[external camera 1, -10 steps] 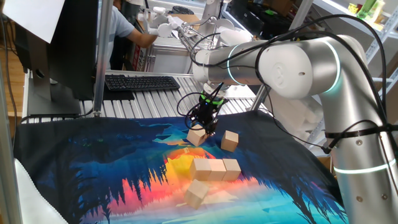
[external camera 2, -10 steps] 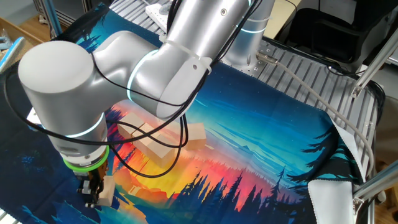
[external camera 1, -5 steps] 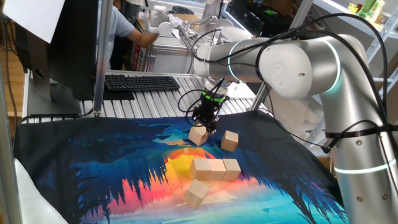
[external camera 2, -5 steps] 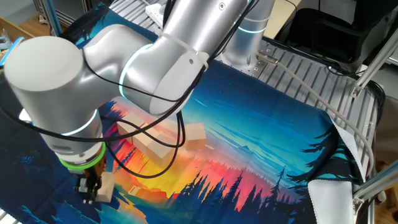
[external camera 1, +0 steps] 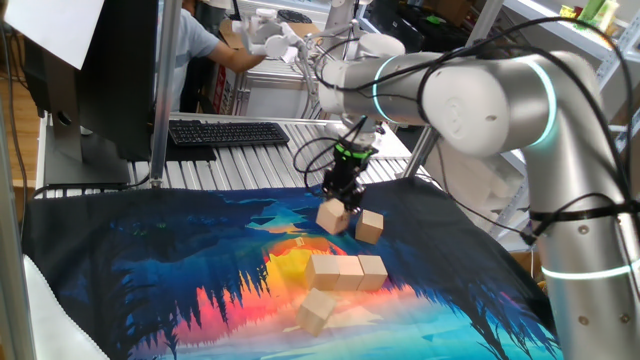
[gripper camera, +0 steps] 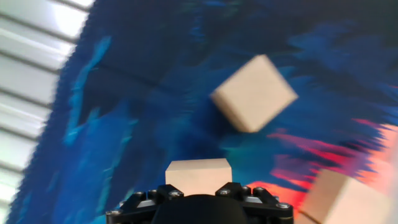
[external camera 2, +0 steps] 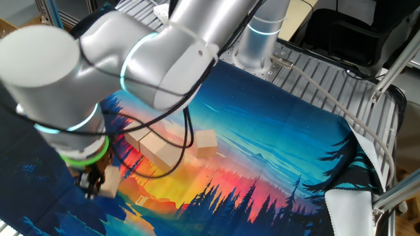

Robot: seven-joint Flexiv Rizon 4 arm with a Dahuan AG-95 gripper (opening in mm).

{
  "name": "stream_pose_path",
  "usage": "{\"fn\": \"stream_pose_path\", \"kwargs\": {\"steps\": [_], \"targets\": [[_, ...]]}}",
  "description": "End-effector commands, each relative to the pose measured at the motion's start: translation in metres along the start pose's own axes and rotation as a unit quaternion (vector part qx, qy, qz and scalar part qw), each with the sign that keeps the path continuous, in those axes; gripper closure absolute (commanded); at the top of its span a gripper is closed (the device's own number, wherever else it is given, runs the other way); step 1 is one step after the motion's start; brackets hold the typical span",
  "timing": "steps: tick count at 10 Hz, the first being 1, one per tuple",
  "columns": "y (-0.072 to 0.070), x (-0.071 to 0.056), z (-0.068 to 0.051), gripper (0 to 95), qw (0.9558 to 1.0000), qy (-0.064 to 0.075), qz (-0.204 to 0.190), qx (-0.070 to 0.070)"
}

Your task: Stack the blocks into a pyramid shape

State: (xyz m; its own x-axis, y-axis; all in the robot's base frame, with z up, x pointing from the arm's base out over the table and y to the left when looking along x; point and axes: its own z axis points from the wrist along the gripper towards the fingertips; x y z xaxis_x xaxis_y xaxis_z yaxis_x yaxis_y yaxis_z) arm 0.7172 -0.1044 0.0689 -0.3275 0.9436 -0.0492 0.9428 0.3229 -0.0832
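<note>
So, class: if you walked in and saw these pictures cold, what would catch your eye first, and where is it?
First, the big silver arm reaching over from the right of one fixed view, its hand pointing down and shut on a wooden block above the mat. Next, the vivid blue-and-orange mat covering the table. Then the row of blocks at the mat's middle, with loose blocks nearby.

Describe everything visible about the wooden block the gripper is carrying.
The small light tan wooden cube is plain and unpainted, with clean square faces. It is clamped between the fingers of the black two-finger gripper, tilted slightly and lifted just off the colourful printed mat. It hangs beside a loose block, behind the row of blocks.
</note>
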Motion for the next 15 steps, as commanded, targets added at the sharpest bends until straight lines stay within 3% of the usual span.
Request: {"fn": "stream_pose_path", "kwargs": {"steps": [1,4,8,11,15], "targets": [[-0.026,-0.002,-0.009,95.0,0.9993,0.009,0.033,0.015],[-0.053,-0.001,-0.021,95.0,0.9986,0.015,0.046,0.023],[-0.086,0.006,-0.021,95.0,0.9971,0.019,0.066,0.034],[-0.093,0.012,-0.03,95.0,0.9952,0.028,0.08,0.048],[-0.101,0.02,-0.041,95.0,0.9929,0.03,0.098,0.06]]}}
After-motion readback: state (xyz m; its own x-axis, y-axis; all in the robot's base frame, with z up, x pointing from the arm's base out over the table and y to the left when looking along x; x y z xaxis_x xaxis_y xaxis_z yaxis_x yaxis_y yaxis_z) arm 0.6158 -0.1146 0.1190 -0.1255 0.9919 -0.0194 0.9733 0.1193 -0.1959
